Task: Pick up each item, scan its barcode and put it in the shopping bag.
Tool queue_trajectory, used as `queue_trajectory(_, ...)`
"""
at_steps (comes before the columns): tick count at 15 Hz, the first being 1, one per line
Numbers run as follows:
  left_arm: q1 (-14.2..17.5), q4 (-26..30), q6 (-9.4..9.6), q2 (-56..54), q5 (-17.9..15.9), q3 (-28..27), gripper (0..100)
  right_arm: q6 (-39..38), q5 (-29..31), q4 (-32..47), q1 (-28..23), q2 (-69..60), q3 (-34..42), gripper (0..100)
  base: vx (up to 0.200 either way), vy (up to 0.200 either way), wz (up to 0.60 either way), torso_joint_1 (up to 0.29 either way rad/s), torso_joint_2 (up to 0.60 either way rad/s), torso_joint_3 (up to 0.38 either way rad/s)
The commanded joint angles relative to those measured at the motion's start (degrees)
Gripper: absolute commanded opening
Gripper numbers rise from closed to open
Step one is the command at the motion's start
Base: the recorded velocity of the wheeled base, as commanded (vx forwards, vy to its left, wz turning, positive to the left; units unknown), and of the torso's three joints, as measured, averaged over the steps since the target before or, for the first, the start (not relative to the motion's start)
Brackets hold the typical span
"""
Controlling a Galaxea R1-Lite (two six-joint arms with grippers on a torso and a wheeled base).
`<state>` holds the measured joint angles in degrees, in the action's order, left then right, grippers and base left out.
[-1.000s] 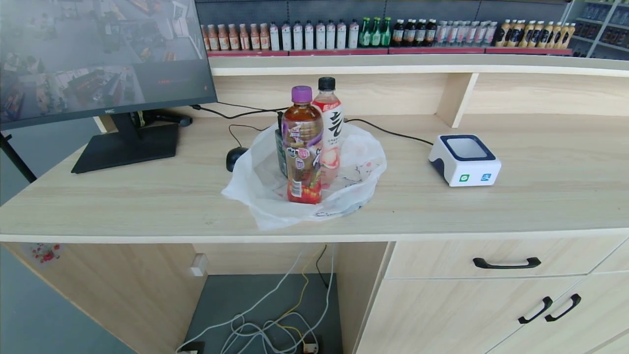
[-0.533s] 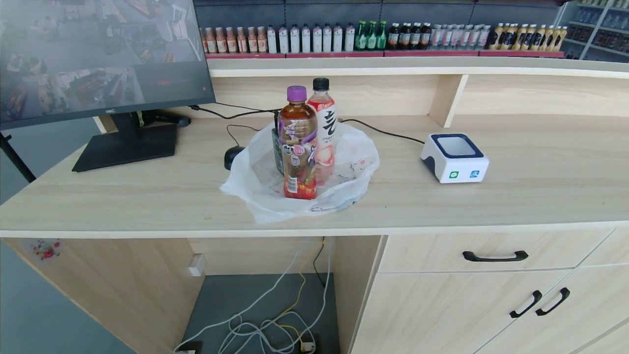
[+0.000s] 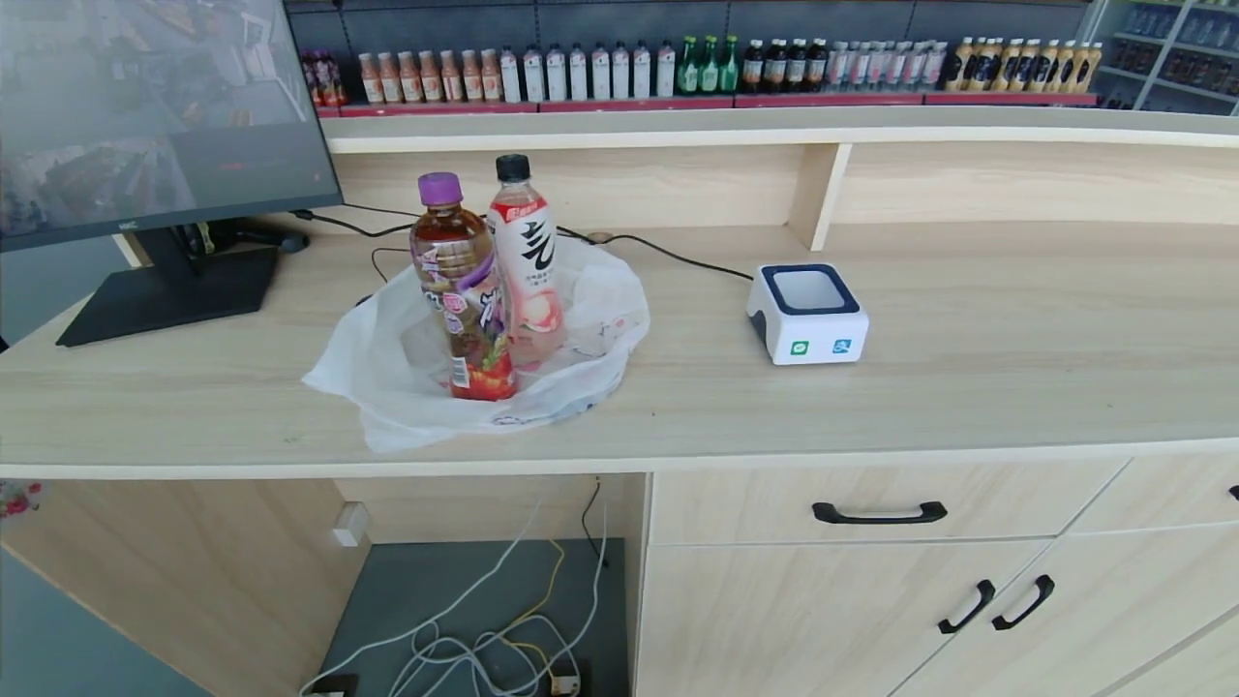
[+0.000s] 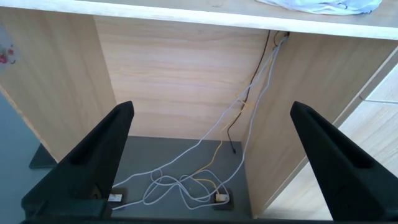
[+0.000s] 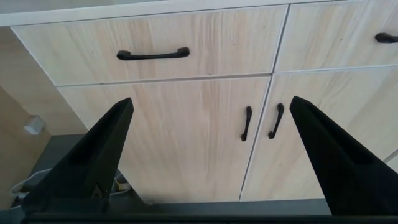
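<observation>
Plastic purple-capped bottle (image 3: 463, 290), 9 o'clock from scanner (image 3: 806, 312): looks full, likely heavy, slick. You'd best grip it mid-body. Left gripper (image 4: 211, 109), right gripper (image 5: 210, 102): fingers apart.

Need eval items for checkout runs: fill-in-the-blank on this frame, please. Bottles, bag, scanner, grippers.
The front bottle in the bag has a ___ cap.
The bottle behind it has a ___ cap.
The scanner sits to the robot's ___ of the bag.
The left gripper and right gripper are both ___.
Missing: purple; black; right; open.
</observation>
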<state>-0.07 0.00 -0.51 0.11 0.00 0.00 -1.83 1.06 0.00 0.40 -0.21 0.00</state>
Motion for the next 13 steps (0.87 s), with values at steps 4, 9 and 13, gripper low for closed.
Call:
queue_trajectory(4,-0.01,0.0,-0.02,-0.02,0.0,0.0,100,-0.02,-0.01,0.0,0.04,0.21,0.0,100,0.0,-0.2,0.0,0.002,0.0,0.002)
queue_trajectory(9,-0.01,0.0,-0.02,-0.02,0.0,0.0,100,1.04,-0.09,0.09,0.04,0.21,0.0,100,0.0,-0.04,0.0,0.001,0.0,0.0)
queue_trajectory(13,-0.01,0.0,0.25,-0.02,0.0,0.0,100,0.6,-0.09,0.0,0.04,0.21,0.0,100,0.0,0.0,0.0,0.0,0.0,0.0)
